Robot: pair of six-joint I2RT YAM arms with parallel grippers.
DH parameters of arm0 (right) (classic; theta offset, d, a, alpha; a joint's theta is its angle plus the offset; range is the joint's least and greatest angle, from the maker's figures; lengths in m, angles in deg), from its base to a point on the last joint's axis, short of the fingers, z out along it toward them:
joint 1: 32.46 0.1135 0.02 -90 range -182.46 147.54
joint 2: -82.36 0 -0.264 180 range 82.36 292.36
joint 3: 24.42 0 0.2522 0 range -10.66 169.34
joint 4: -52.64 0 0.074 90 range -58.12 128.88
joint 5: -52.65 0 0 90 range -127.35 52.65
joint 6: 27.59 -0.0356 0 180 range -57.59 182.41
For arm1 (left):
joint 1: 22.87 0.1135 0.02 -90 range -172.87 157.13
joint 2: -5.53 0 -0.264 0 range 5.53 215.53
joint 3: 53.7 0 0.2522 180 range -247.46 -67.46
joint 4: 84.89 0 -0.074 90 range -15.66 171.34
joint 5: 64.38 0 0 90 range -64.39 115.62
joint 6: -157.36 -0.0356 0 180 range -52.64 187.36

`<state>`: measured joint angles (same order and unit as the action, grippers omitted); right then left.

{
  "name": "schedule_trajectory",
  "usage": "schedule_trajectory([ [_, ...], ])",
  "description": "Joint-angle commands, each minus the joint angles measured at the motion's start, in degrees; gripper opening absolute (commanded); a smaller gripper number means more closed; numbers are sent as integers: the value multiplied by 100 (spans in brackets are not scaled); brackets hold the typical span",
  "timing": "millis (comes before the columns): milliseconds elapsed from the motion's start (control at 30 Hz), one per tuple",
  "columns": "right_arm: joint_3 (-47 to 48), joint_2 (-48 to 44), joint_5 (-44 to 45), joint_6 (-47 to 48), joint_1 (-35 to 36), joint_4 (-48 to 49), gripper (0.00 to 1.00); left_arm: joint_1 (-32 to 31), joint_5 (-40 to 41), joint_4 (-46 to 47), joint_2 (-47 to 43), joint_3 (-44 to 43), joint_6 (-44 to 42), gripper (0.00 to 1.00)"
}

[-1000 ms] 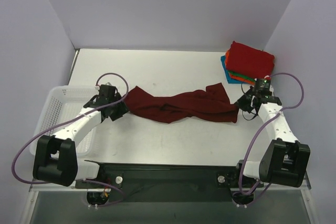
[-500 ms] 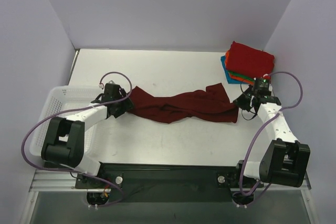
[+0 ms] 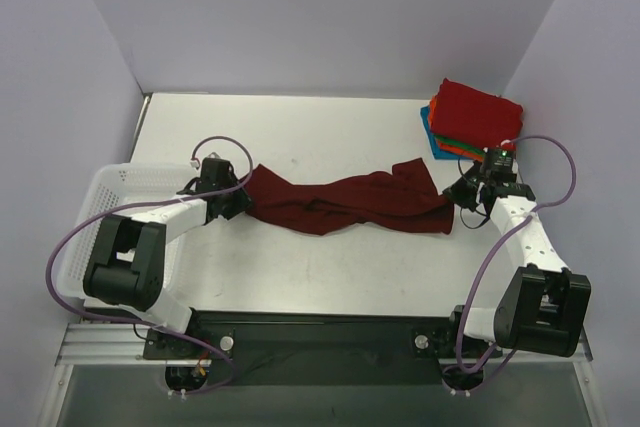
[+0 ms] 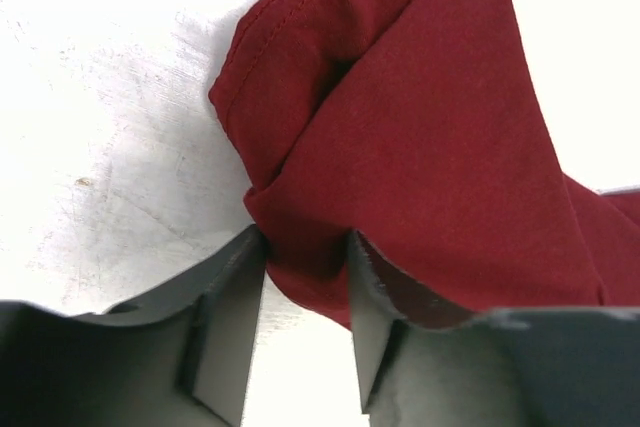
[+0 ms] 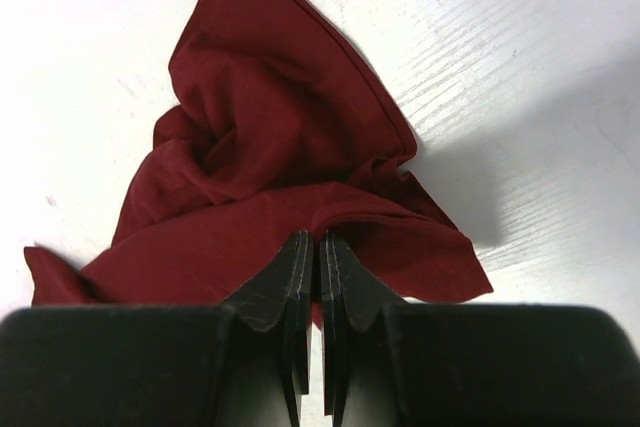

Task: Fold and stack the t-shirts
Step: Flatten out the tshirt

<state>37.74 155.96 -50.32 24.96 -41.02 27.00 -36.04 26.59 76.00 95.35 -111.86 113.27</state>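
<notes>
Top external view: the left gripper (image 3: 238, 202) is now right at the left end of the maroon shirt (image 3: 340, 205), closer than a moment ago. The shirt lies in the same long twisted strip across the middle of the table (image 3: 300, 267). The left jaws sit partway apart with cloth between them. I cannot tell if they pinch it yet. The right gripper (image 3: 458, 197) stays shut tight on the shirt's right end. The folded shirts (image 3: 475, 119) sit stacked in the far right corner. Once both ends are held, I think the shirt can be pulled flat for folding.
</notes>
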Motion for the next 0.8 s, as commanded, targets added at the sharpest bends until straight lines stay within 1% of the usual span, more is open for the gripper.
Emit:
schedule_trajectory([
  [0,117,-162,-56,54,21,28,0,16,-9,95,-193,-209,-47,45],
  [33,117,-171,-48,71,21,36,0,16,-9,86,-219,-200,-38,41],
  [100,117,-171,-56,71,21,28,0,16,-18,-1,-333,-235,-56,39],
  [133,117,-171,-48,71,21,28,0,16,-9,-28,-368,-244,-82,35],
  [200,117,-179,-48,71,21,19,0,25,-1,-151,-491,-279,-91,32],
  [233,108,-180,-39,71,21,19,0,25,-1,-186,-535,-279,-100,28],
  [333,117,-188,-48,71,21,28,0,25,-1,-318,-720,-323,-126,24],
  [667,64,-355,-12,150,21,-43,0,25,105,-924,-1299,-262,-161,24],
  [700,47,-373,-4,159,12,-51,0,25,114,-951,-1353,-227,-161,25],
  [767,20,-408,5,177,12,-51,0,16,149,-1038,-1467,-122,-161,38],
])
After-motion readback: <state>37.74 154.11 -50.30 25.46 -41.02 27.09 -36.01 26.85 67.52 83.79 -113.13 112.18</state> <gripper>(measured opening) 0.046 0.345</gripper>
